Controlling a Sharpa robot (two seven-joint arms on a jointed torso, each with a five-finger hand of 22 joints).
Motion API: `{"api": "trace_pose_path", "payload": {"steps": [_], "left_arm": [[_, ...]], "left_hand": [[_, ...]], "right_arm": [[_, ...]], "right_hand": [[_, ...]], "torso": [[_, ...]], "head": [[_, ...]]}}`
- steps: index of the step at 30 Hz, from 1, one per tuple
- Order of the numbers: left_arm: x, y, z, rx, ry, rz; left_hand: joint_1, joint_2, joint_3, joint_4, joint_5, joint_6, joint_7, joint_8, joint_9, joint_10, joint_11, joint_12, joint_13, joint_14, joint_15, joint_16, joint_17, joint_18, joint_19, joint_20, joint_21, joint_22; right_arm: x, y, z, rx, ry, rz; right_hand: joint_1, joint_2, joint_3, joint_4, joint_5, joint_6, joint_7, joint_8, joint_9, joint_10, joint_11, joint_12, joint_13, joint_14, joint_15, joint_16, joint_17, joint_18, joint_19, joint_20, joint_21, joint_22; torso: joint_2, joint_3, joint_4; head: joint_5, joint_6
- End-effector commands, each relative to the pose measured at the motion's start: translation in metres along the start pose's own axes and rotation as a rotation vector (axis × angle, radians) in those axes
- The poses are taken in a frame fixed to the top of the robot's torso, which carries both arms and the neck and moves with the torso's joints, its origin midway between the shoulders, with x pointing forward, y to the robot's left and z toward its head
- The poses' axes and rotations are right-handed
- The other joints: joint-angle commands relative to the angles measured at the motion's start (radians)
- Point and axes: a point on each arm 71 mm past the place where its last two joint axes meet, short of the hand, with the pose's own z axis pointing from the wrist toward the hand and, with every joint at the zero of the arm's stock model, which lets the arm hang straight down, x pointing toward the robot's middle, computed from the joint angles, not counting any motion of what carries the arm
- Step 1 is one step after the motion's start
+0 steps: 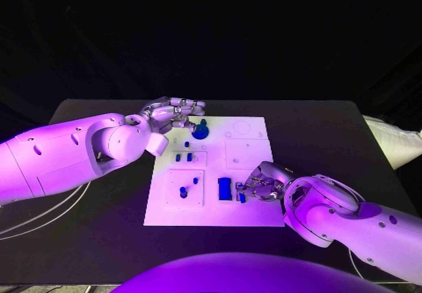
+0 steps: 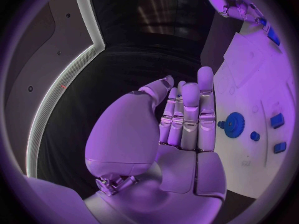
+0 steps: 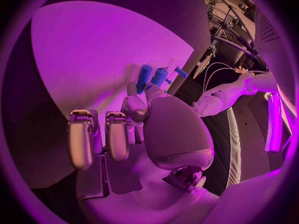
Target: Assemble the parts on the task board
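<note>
Task partly complete: blue gear (image 1: 200, 130) sits upper centre on the task board (image 1: 255, 213); loose parts (image 1: 224, 188) remain. Left hand (image 1: 171, 113) released; right hand (image 1: 262, 182) grip: cannot tell.

The left hand (image 1: 172, 113) is held out with its fingers straight, together and empty. The right hand (image 1: 262, 182) is lowered, fingers curled downward; what is gripped cannot be told.

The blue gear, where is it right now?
In the head view, the blue gear sits near the task board's top edge, a little left of centre, beside the left hand's fingertips.
</note>
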Motion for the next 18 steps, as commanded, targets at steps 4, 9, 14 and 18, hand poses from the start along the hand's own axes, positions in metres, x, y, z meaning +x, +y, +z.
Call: {"api": "trace_pose_path", "payload": {"steps": [4, 9, 14, 18], "left_arm": [[0.0049, 0.0002, 0.001, -0.007, 0.038, 0.007], [0.0055, 0.0007, 0.0013, -0.013, 0.044, 0.008], [0.0058, 0.0009, 0.0016, -0.016, 0.046, 0.008], [0.0059, 0.0011, 0.0017, -0.017, 0.048, 0.01]], "left_hand": [[0.003, 0.008, -0.002, -0.003, 0.003, -0.008, 0.0, 0.005, 0.0, -0.007, -0.001, 0.006, 0.001, -0.006, 0.001, 0.001, 0.0, 0.01, -0.006, 0.001, -0.005, -0.001], [0.002, 0.01, -0.003, -0.002, 0.003, -0.009, 0.0, 0.005, 0.0, -0.008, -0.001, 0.007, 0.001, -0.007, 0.001, 0.001, -0.002, 0.01, -0.006, 0.001, -0.005, -0.001], [0.002, 0.01, -0.003, -0.002, 0.003, -0.009, 0.0, 0.005, 0.0, -0.008, -0.001, 0.007, 0.001, -0.007, 0.001, 0.001, -0.002, 0.01, -0.006, 0.001, -0.005, -0.001], [0.002, 0.01, -0.003, -0.002, 0.003, -0.009, 0.0, 0.005, 0.0, -0.008, -0.001, 0.007, 0.001, -0.007, 0.001, 0.001, -0.002, 0.01, -0.006, 0.001, -0.005, -0.001]], "right_arm": [[0.0035, 0.0023, 0.0021, -0.011, 0.016, -0.05], [0.0039, 0.0034, 0.003, -0.015, 0.009, -0.055], [0.0038, 0.0047, 0.0032, -0.02, 0.001, -0.058], [0.0036, 0.0055, 0.0028, -0.023, -0.004, -0.06]], "right_hand": [[-0.013, 0.005, -0.009, 0.0, 0.004, 0.007, 0.002, 0.002, 0.001, 0.009, 0.0, 0.006, 0.003, 0.091, -0.007, 0.006, 0.208, -0.014, 0.062, -0.005, 0.005, 0.185], [-0.013, 0.005, -0.009, 0.0, 0.004, 0.007, 0.002, 0.002, 0.001, 0.009, 0.0, 0.006, 0.003, 0.091, -0.007, 0.006, 0.208, -0.014, 0.062, -0.005, 0.005, 0.185], [-0.029, 0.007, -0.017, 0.001, -0.003, 0.006, 0.002, 0.002, 0.004, 0.009, 0.0, 0.005, 0.004, 0.09, -0.007, 0.005, 0.207, -0.014, 0.062, -0.006, 0.004, 0.184], [-0.083, 0.01, -0.046, 0.002, 0.01, 0.006, 0.003, 0.003, 0.01, 0.011, 0.002, 0.005, 0.007, 0.091, -0.006, 0.005, 0.207, -0.014, 0.062, -0.006, 0.004, 0.185]], "torso": [[-0.001, 0.0, -0.0002], [0.0, 0.0003, 0.0001], [0.0, 0.0004, -0.0002], [0.0, 0.0003, -0.0003]], "head": [[0.002, -0.001], [0.003, -0.002], [0.004, -0.001], [0.005, -0.001]]}}
